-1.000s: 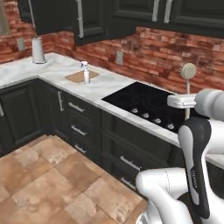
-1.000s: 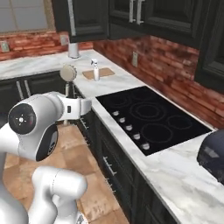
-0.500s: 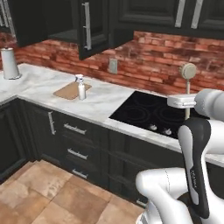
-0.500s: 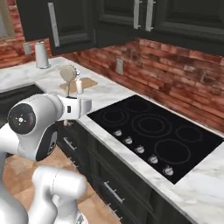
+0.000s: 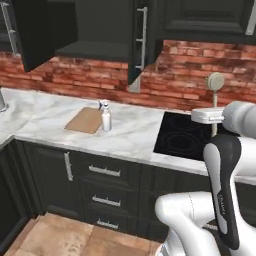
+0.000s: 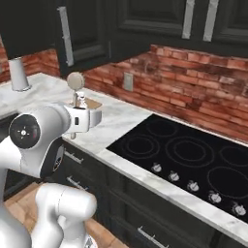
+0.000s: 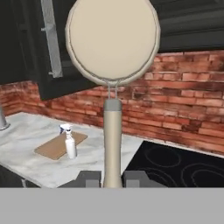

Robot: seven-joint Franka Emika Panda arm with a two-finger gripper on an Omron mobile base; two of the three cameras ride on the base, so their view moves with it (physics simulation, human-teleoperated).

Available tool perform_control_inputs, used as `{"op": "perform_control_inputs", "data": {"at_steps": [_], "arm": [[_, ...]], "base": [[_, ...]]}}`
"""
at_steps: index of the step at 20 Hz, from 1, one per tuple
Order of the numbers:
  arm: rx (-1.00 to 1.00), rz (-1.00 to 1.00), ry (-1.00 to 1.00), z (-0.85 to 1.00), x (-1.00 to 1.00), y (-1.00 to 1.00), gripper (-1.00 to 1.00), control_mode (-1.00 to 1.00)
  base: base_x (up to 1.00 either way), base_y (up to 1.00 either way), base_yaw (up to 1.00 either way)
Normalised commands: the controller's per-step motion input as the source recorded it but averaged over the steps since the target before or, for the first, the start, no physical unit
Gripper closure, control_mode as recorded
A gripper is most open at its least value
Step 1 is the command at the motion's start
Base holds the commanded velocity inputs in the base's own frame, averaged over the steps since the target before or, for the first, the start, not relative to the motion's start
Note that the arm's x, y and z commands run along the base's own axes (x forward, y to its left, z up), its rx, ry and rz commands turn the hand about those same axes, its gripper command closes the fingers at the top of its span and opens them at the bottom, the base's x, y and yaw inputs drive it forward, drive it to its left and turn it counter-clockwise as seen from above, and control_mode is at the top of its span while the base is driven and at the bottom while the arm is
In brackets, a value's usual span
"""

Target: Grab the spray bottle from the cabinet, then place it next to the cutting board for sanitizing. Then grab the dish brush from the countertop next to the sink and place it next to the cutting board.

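Dish brush held upright, long axis vertical, round cream head at the top and pale stick handle running straight down into the gripper. Fingers closed against the handle from both sides, clamped near its lower end. Brush carried in the air in front of the counter, short of the black cooktop, well right of the cutting board. Flat face of the head turned toward the hand camera.

Cutting board lying flat on the white marble countertop, below the open cabinet. Spray bottle standing upright just beside the board's right edge; touching or apart cannot be told. Trigger nozzle pointing left, over the board. Cabinet door swung out toward the room, silver bar handle vertical. Red brick backsplash behind.
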Motion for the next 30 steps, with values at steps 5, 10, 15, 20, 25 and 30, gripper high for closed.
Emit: {"op": "perform_control_inputs", "data": {"at_steps": [5, 10, 15, 20, 25, 30], "arm": [[0.00, 0.00, 0.00, 0.00, 0.00, 0.00, 1.00, 1.00], [0.00, 0.00, 0.00, 0.00, 0.00, 0.00, 1.00, 1.00], [0.00, 0.00, 0.00, 0.00, 0.00, 0.00, 1.00, 1.00], [0.00, 0.00, 0.00, 0.00, 0.00, 0.00, 1.00, 1.00], [0.00, 0.00, 0.00, 0.00, 0.00, 0.00, 1.00, 1.00], [0.00, 0.00, 0.00, 0.00, 0.00, 0.00, 1.00, 1.00]], "base": [[-0.16, 1.00, -0.42], [-0.66, 0.82, -0.35], [-0.01, 1.00, -0.35], [0.60, 0.97, -0.32], [0.69, 0.49, -0.22], [0.81, 0.32, -0.10]]}}
